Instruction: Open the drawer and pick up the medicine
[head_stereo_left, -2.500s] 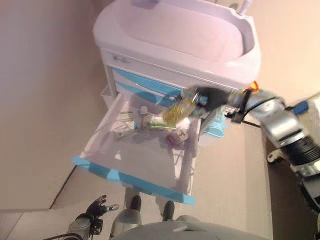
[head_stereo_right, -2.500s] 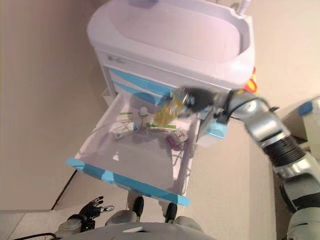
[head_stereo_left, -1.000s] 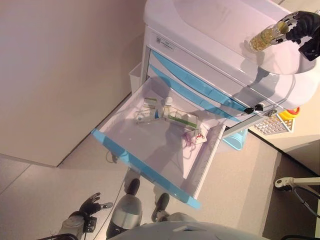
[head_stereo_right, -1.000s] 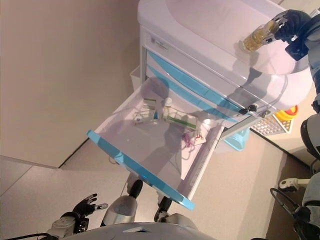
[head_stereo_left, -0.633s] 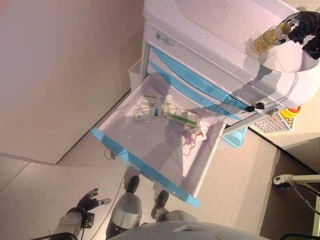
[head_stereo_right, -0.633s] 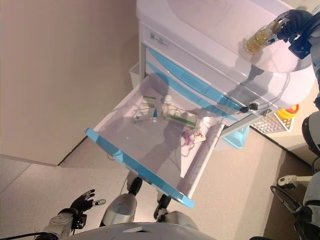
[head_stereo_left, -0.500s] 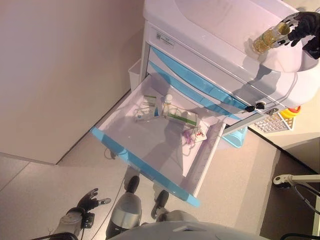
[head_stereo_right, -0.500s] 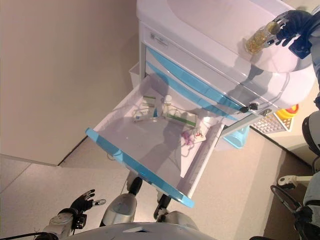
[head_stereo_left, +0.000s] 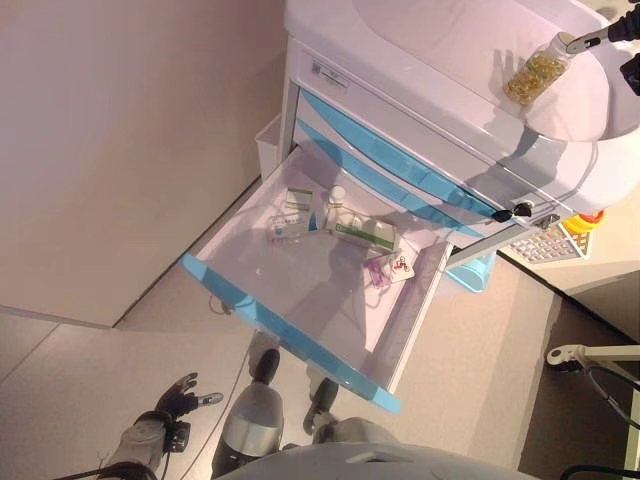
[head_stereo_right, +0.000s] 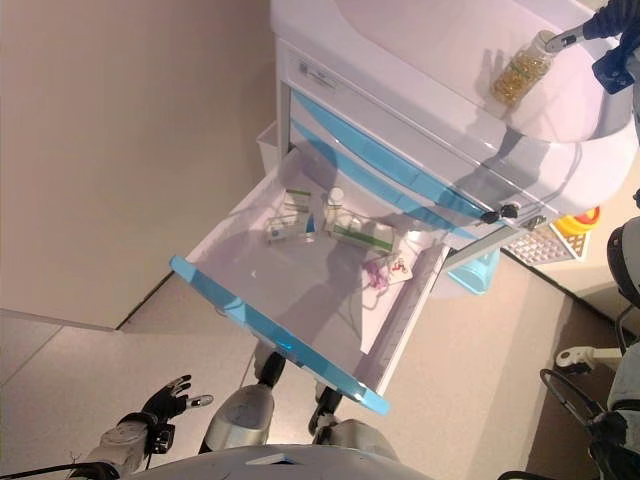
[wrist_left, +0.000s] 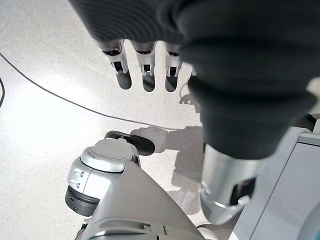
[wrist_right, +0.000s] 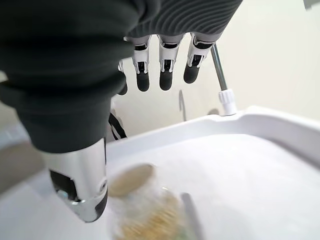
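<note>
A clear medicine bottle (head_stereo_left: 538, 78) of yellow capsules rests on the white cart's top tray (head_stereo_left: 450, 40), blurred in the right wrist view (wrist_right: 150, 210). My right hand (head_stereo_right: 612, 25) hovers just beside its cap, at the view's upper right. Its fingers (wrist_right: 165, 65) are straight and off the bottle, so it is open. The bottom drawer (head_stereo_left: 290, 335) with its blue front is pulled far out. It holds small boxes (head_stereo_left: 290, 213), a little vial (head_stereo_left: 336, 203), a green-white box (head_stereo_left: 365, 234) and a purple packet (head_stereo_left: 388, 270). My left hand (head_stereo_left: 165, 410) hangs open low over the floor.
The cart's two upper blue-faced drawers (head_stereo_left: 380, 160) are closed. A white side bin (head_stereo_left: 268, 150) hangs on the cart by the wall; a blue bin (head_stereo_left: 472, 274) and a white basket (head_stereo_left: 545, 245) sit on its other side. A beige wall (head_stereo_left: 120, 150) stands at the left.
My right hand has opened and let go of the capsule bottle, which now stands on the cart's top tray. The hand has drawn back to the right.
</note>
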